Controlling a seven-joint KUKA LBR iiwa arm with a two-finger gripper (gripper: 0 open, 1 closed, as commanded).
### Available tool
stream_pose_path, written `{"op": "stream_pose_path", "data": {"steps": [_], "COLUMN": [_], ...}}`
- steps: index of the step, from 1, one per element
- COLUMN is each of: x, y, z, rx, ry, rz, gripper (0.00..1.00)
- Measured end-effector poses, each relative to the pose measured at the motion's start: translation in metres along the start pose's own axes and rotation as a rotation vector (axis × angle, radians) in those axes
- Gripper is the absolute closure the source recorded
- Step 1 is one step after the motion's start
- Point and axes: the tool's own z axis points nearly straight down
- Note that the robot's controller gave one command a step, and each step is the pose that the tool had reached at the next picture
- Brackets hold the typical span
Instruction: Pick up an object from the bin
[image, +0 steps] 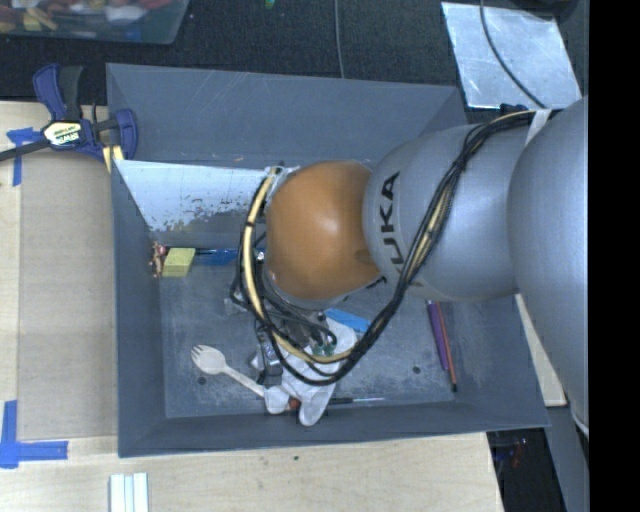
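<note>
bin (140, 330): grey sheet metal, sloped walls, floor scuffed and speckled. arm (470, 220) comes in from the right, smooth silver casting, bent steeply down into the bin. lettering on the link is partly hidden, "uka" is readable. glossy orange cover (315, 230), dome shaped, sits on the wrist. yellow and black cables (250, 215) loop round it and hang below.

gripper (268, 368) is low, near the front wall, dark hardware under the dome. can't tell how far it's open or whether it has anything, too cluttered by cables.

it's right at the handle end of a pale fork (225, 368), matte, tined head pointing left, lying flat on the floor. a white crumpled wad (312, 400), soft looking, lies just beside it to the right.

a light-blue piece (348, 322) pokes out under the cables. a purple pencil (441, 345) lies along the right wall. a yellow block (178, 262) and a thin blue stick (215, 256) lie at back left, well apart from the gripper.
</note>
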Motion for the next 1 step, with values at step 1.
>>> {"op": "stream_pose_path", "data": {"steps": [1], "x": [-0.0159], "y": [-0.0134], "z": [0.043], "rx": [0.001], "ry": [0.004], "rz": [-0.19], "gripper": [0.0]}}
